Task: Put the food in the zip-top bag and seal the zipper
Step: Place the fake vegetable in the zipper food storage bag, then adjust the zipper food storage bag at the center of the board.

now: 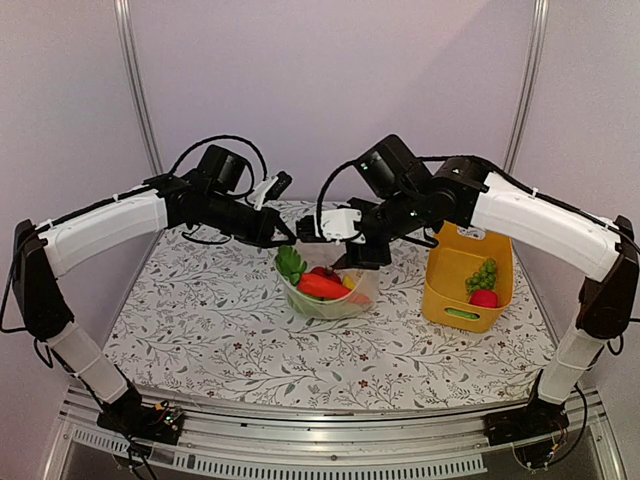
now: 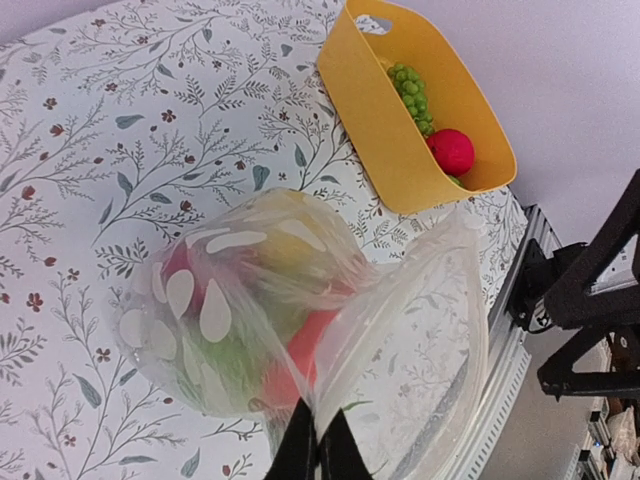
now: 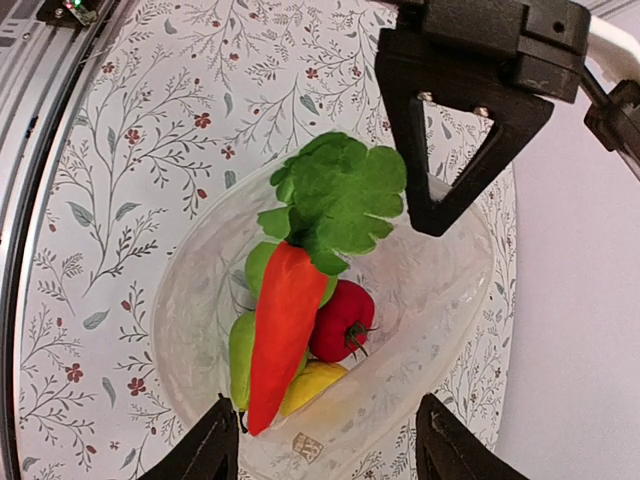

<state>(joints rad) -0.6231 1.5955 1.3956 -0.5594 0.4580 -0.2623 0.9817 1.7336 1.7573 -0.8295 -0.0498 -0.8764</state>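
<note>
Open right pincer (image 3: 330,445) over carrot (image 3: 280,330) (bagged), left pincer (image 2: 320,445) pinching zip-top bag (image 2: 215,315)

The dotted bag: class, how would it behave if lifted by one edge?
Probably floppy: the bag wrinkles and sags around its contents. Likely bottom-heavy, since the carrot and red fruit pile at its bottom. It may slump if released.

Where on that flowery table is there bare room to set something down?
Bare cloth lies left of the bag and along the front edge before bag and yellow bin. Crowded: middle back, where left end effector and right end effector meet over the bag.
</note>
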